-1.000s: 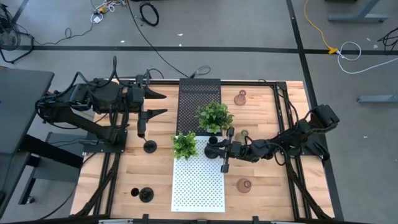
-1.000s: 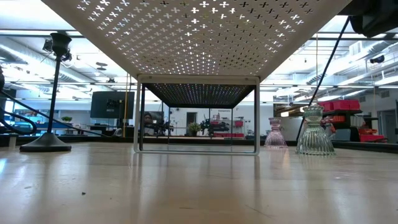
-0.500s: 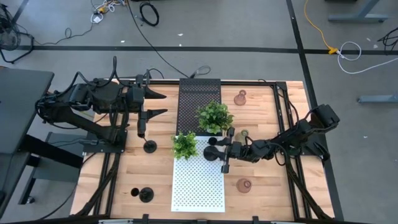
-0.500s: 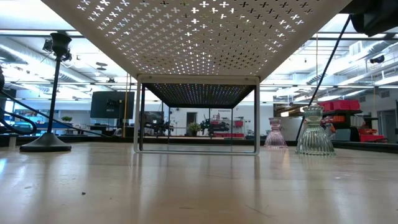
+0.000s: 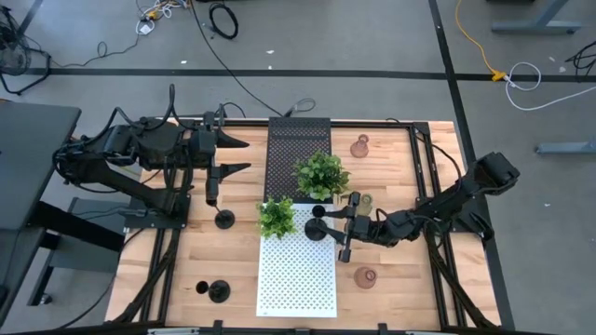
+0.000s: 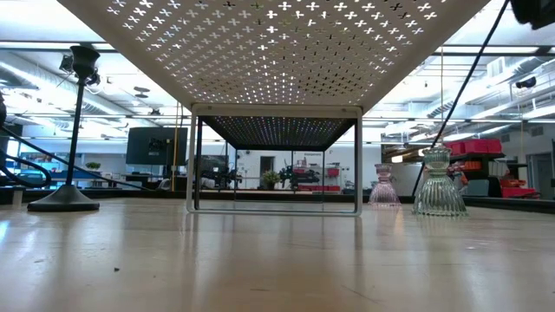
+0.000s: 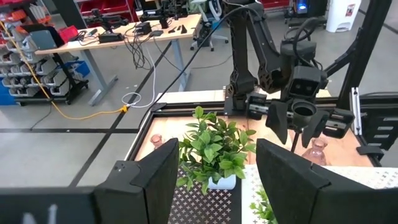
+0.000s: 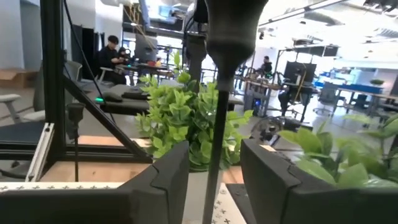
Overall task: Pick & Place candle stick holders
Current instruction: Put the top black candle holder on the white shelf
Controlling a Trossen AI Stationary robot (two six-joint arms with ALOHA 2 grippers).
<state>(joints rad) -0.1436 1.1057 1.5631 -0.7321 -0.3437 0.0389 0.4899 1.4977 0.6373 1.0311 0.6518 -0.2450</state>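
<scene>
A black candle stick holder with a round base and thin stem stands upright on the white perforated shelf. My right gripper is open. Its fingers stand on either side of the holder's stem without touching it. The left wrist view shows the holder's cup between those spread fingers. My left gripper is open and empty above the table's far left. Another black holder stands on the table by its base, and one more stands near the front left. Glass holders stand on the table at the far right, beside my right gripper and at the near right.
A leafy potted plant stands on the black perforated shelf, and a smaller plant on the white shelf's far left corner, close to the placed holder. People sit at desks in the room beyond the table.
My right gripper has opened. The black holder stays upright on the white shelf.
</scene>
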